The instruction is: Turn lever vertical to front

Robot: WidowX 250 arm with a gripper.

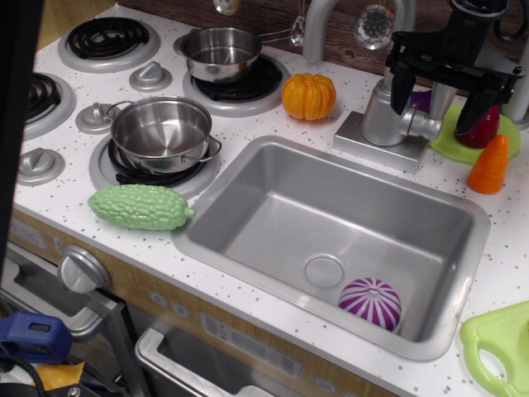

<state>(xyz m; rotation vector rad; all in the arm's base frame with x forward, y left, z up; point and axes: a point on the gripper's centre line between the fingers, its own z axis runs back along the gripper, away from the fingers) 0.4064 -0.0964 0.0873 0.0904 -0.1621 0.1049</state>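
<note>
The lever (421,124) is a short silver-grey handle that sticks out to the right from the round faucet body (382,112) on its square base behind the sink. My black gripper (436,106) hangs just above the lever. It is open, with one finger (400,93) left of the lever against the faucet body and the other finger (474,114) to its right. The lever's tip lies below the gap between them. Nothing is held.
The steel sink (248,186) holds a purple onion (370,303). An orange pumpkin (308,96) sits left of the faucet. A carrot (489,165) and a red vegetable on a green plate (450,147) sit right. Two pots (161,132) stand on burners beside a green gourd (139,207).
</note>
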